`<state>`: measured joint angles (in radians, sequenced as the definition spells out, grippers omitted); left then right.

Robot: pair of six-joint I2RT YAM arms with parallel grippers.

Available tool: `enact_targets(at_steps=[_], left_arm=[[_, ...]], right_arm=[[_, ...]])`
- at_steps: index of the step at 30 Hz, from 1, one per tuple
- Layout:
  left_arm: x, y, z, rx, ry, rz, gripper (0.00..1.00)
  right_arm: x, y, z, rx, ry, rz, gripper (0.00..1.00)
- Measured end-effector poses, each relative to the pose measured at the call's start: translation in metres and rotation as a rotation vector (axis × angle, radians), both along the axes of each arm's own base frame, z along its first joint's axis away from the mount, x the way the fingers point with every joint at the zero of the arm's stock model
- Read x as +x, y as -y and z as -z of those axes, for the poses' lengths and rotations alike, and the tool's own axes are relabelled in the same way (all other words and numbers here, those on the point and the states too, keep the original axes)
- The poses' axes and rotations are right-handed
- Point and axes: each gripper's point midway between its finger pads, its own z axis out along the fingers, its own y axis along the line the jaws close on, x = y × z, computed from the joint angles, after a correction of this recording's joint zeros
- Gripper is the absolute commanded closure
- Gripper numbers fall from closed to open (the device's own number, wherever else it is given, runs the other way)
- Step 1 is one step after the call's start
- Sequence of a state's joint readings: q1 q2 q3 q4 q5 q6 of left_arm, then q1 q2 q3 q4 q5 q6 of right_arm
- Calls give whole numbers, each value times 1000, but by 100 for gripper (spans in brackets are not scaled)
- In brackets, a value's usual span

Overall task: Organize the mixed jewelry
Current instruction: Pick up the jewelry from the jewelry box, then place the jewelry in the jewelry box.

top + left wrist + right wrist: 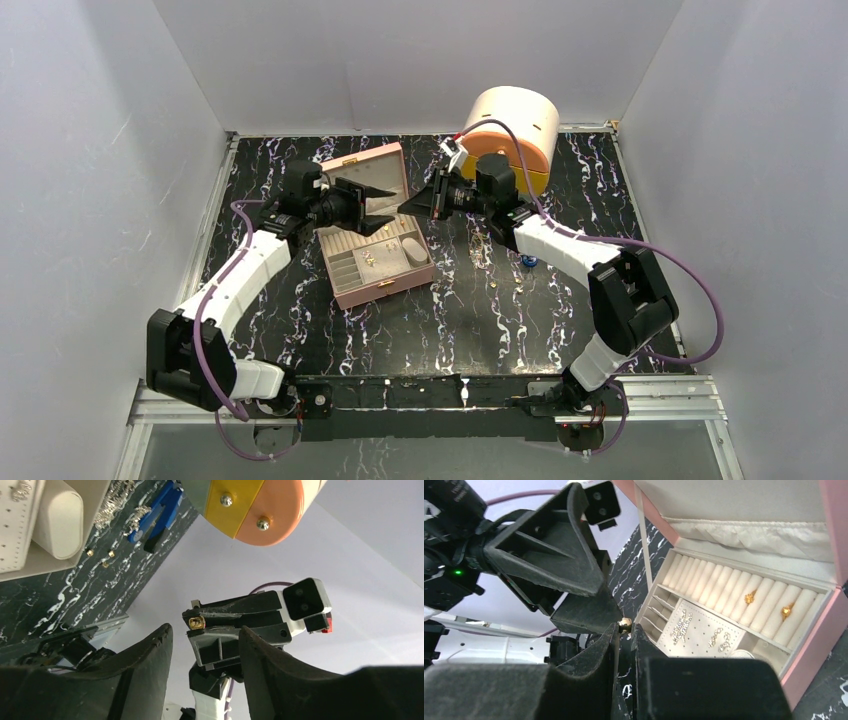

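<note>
Meeting tip to tip above the open pink box (385, 288), the two arms face each other at ten o'clock from the worktop (450, 340) centre. The right gripper (625, 632) is clenched on a tiny gold piece (195, 623), pinched at its very tips. The left gripper (205, 645) stands released. Its fingers (150, 665) are spread either side of the right one's tips, and a gap shows on both sides in the left wrist view.

Below them, two gold rings (749, 597) sit in the box's ring rolls and sparkling earrings (681, 625) lie on its perforated panel. More loose pieces (518, 288) lie on the worktop at three o'clock from the box, near a blue object (528, 262) beside the right forearm.

The box's raised lid (365, 175) stands at twelve o'clock, close behind the left gripper. A round cream-and-orange container (515, 125) sits at one o'clock against the far edge. White walls (100, 200) close in at nine, twelve and three o'clock. Open marble runs from the box's front edge to the arm bases at six o'clock.
</note>
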<state>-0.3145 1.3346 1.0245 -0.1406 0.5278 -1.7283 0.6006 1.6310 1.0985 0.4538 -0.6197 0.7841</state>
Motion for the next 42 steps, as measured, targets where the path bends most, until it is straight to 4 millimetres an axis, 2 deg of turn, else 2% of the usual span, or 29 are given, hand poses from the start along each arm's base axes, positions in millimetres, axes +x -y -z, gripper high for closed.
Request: enact_targets(at_steps=[4,7,11,15,18,21,24,28,31,42], left_arm=[[0,-10,7,87,21,3,48],[1,-26,16,209,52,3,48],[-1,-55,26,423,100,4,48],[-12,-90,23,649,176,-3,48],[-23,-114,20,789,219,-10,45],[-33,-131,24,882,233,-10,38],[-48,-143,45,941,202,9,36],[-76,-150,88,968,119,68,36],[-90,-149,112,955,87,100,38],[-91,-142,135,909,123,97,41]], right_arm=[[1,3,9,-55,-26,11,85],[5,5,8,-110,-41,25,86],[7,8,0,-194,-63,53,86],[2,10,0,-305,-99,65,87],[3,3,3,-380,-106,63,87],[3,-9,19,-483,-116,60,87],[-5,-21,41,-589,-128,44,87],[-18,-36,71,-717,-139,21,88],[-24,-41,85,-786,-142,11,88],[-20,-51,104,-876,-126,24,87]])
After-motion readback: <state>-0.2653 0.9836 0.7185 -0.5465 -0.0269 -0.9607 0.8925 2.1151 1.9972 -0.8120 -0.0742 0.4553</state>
